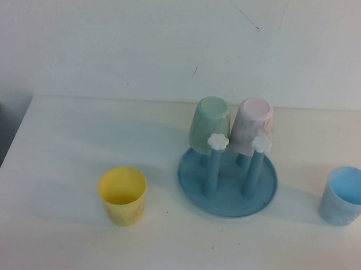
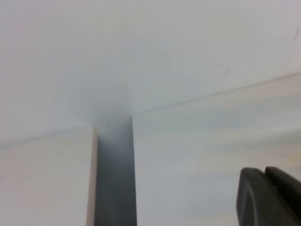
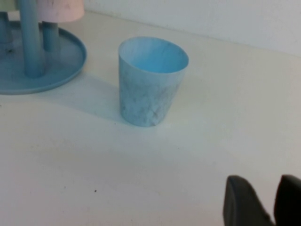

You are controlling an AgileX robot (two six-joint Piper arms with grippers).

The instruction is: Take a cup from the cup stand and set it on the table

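cup [image 1: 347,195] upright on table [image 1: 53,237], right of stand [image 1: 227,182], apart from it. mint cup [image 1: 210,125] and pink cup [image 1: 254,127] inverted on pegs. yellow cup [image 1: 122,195] left. right gripper [image 3: 263,200] near cup, fingers parted, empty. left gripper [image 2: 270,197] clenched at table's left edge.

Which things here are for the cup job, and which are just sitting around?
For the job: light blue cup, upright on the table; blue cup stand; right claw, open and empty to the right of the cup.
Just around: yellow cup, mint green cup, pink cup, left claw, shut.
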